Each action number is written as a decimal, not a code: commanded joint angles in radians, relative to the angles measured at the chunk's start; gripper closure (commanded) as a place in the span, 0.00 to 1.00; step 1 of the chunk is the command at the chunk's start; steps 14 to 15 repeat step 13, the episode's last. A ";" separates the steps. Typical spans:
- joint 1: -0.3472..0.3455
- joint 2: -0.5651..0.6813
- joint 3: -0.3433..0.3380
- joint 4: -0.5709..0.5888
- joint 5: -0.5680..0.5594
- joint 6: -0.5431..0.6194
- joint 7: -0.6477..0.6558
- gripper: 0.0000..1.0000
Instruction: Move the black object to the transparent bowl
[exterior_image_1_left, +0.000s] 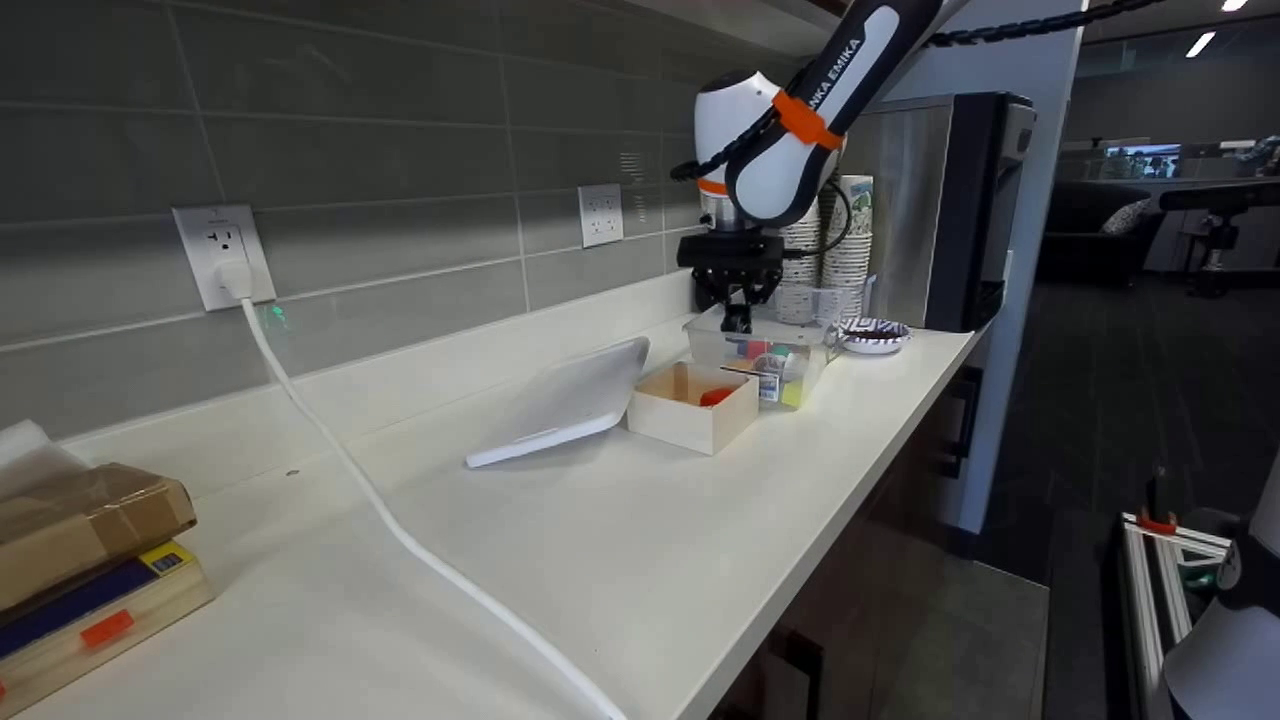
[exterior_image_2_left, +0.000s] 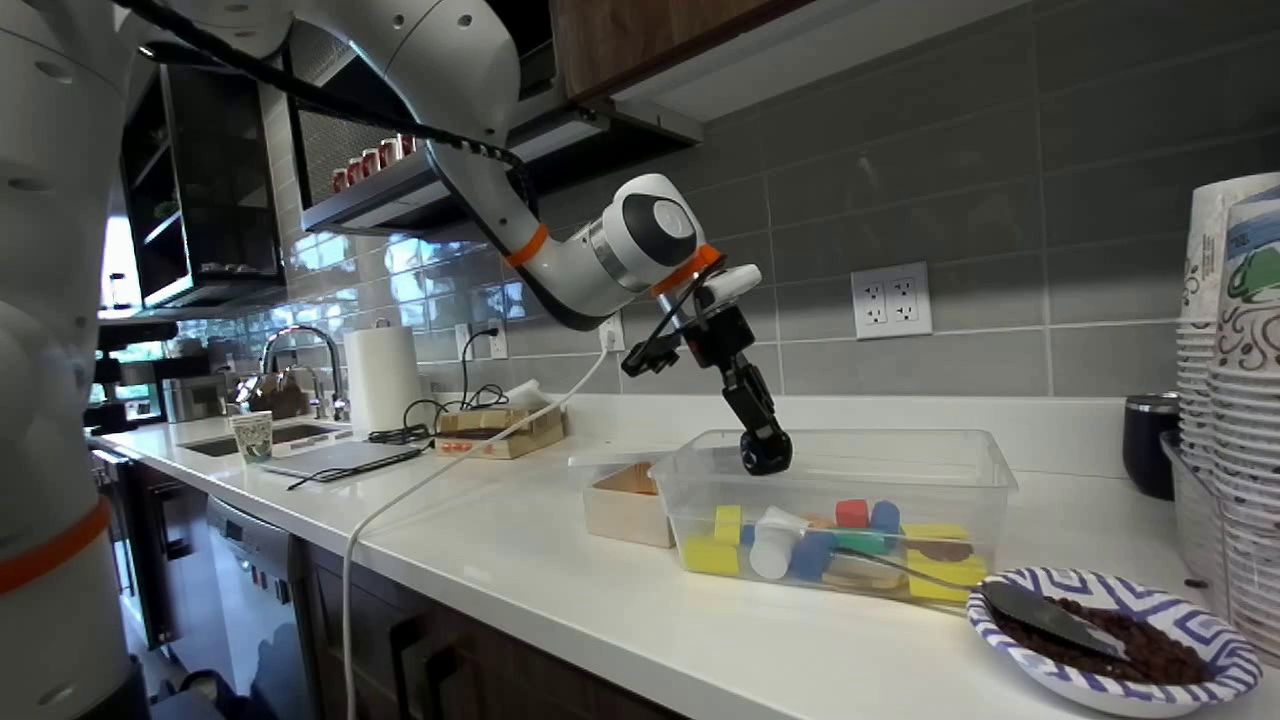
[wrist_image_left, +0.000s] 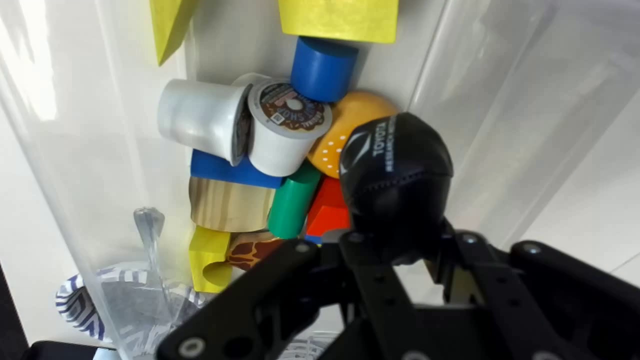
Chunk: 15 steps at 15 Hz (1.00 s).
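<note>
The black object is a small black ball with white lettering (wrist_image_left: 397, 160). My gripper (wrist_image_left: 397, 235) is shut on it, with a finger on each side. The ball also shows in both exterior views (exterior_image_1_left: 737, 318) (exterior_image_2_left: 766, 453), with the gripper (exterior_image_2_left: 757, 420) above it. The transparent bowl is a clear plastic bin (exterior_image_2_left: 920, 465) on the counter. The ball hangs over the bin's opening at about rim height, above the contents. In the wrist view the bin wall (wrist_image_left: 480, 125) runs to the right of the ball. The lower fingertips are dark and partly hidden.
The bin holds coloured blocks (exterior_image_2_left: 935, 560) and white coffee pods (wrist_image_left: 202, 117). A wooden box (exterior_image_1_left: 680, 415) stands beside it. A patterned bowl with a spoon (exterior_image_2_left: 1130, 660), stacked paper cups (exterior_image_2_left: 1245, 420), a tilted white panel (exterior_image_1_left: 560, 395) and a white cable (exterior_image_1_left: 420, 545) are nearby.
</note>
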 joint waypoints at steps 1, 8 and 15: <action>0.044 0.060 -0.039 0.062 0.038 -0.021 -0.008 0.46; 0.074 0.093 -0.068 0.092 0.084 -0.034 -0.033 0.00; 0.082 0.098 -0.076 0.102 0.110 -0.045 -0.049 0.00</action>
